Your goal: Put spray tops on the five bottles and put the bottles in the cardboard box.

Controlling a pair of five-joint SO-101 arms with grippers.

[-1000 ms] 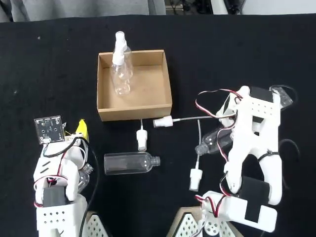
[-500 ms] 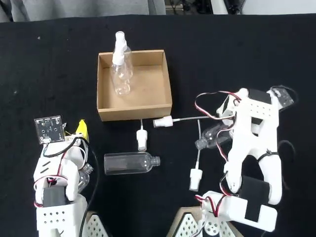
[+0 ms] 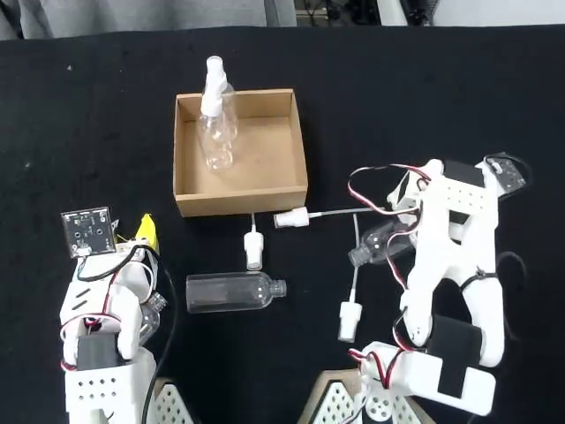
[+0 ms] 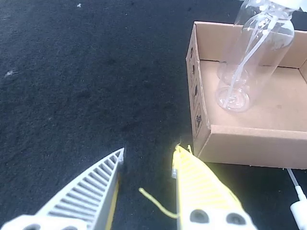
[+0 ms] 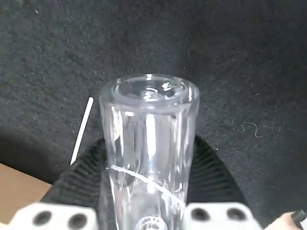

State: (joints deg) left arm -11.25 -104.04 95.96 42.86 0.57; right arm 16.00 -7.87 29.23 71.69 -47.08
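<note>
The cardboard box point(image 3: 265, 190) holds two clear bottles with white spray tops point(image 3: 214, 124), also seen as the capped bottles point(image 4: 249, 52) in the box point(image 4: 204, 110). Another clear uncapped bottle point(image 3: 234, 291) lies on the black table in front of the box. Three loose spray tops lie nearby: one point(image 3: 254, 249), one point(image 3: 293, 217) with its tube pointing right, one point(image 3: 350, 320). My right gripper point(image 3: 393, 240) is shut on a fourth, uncapped bottle point(image 3: 372, 250), the same bottle point(image 5: 148, 124) that sits between its dark pads. My left gripper point(image 4: 148, 152) stands open over bare table, near the box's front left corner.
A fifth bottle point(image 3: 152, 314) lies partly hidden under the left arm. A small square board point(image 3: 88, 230) sits on that arm. A white dip tube point(image 5: 81, 129) lies on the table beside the held bottle. Black cloth stretches left of the box.
My right gripper has shifted the held bottle slightly toward the back and left. The left arm and the loose parts have not moved.
</note>
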